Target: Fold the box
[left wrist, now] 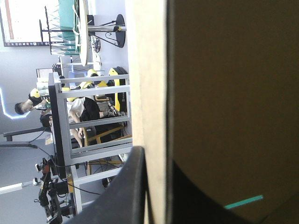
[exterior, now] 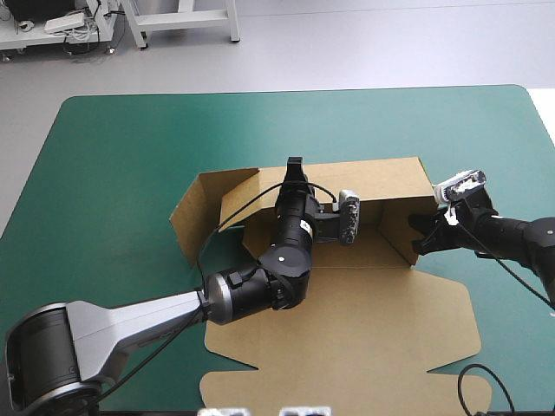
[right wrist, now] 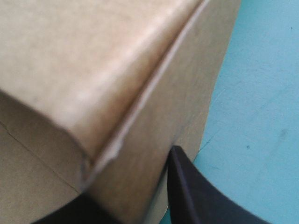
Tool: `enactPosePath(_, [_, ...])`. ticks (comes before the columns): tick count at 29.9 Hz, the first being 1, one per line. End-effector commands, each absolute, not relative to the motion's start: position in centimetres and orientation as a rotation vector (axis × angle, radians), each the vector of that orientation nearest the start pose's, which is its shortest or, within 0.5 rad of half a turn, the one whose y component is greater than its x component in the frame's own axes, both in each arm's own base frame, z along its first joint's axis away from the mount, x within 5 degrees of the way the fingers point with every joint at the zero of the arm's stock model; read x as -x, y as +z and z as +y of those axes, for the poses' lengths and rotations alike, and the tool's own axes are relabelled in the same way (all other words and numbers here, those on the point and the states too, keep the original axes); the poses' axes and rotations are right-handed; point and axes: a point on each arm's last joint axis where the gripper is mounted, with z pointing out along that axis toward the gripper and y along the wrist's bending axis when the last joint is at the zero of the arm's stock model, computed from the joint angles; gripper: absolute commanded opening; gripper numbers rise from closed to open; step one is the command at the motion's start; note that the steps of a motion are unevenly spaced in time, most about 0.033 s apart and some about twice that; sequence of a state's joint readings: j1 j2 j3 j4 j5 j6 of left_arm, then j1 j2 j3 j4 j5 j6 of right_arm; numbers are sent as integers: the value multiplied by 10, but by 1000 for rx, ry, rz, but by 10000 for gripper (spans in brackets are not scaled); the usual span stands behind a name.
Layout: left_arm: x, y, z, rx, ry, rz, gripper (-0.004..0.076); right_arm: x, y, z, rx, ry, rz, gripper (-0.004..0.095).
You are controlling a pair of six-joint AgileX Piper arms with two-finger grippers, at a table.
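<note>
Lid board of the box (exterior: 347,329) lies flat on the teal-green bench (exterior: 130,147) nearest the robot. The tray part sits beyond it, about mid-bench, with its walls raised. The left end effector (exterior: 295,166) reaches across the tray floor and is clamped on the top edge of the far wall (exterior: 381,178). Its wrist view shows black fingers (left wrist: 126,186) on either side of the board's pale edge, all but closed. The right end effector (exterior: 418,236) sits at the corner of the right side wall (exterior: 401,227); whether it grips I cannot tell. Risks, as I judge them: the far wall is pinched at one spot only, so a pull could bow it or crease it off its score line. The left side wall (exterior: 192,215) leans outward unheld and may flop flat. If the right corner is not held firm, it could spring apart and the sheet slide on the cover
</note>
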State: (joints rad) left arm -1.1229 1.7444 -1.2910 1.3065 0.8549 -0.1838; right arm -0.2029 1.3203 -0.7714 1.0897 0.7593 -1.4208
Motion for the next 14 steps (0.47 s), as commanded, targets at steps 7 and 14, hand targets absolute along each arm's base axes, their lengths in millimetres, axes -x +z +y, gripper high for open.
enactPosePath(7, [-212,273,-320,-1618,629,1473,-8,-254,262,7,640,475,2183,1])
enactPosePath(14, [-214,276,-321,-1623,660,1421,1,-253,262,8,652,493,2184,1])
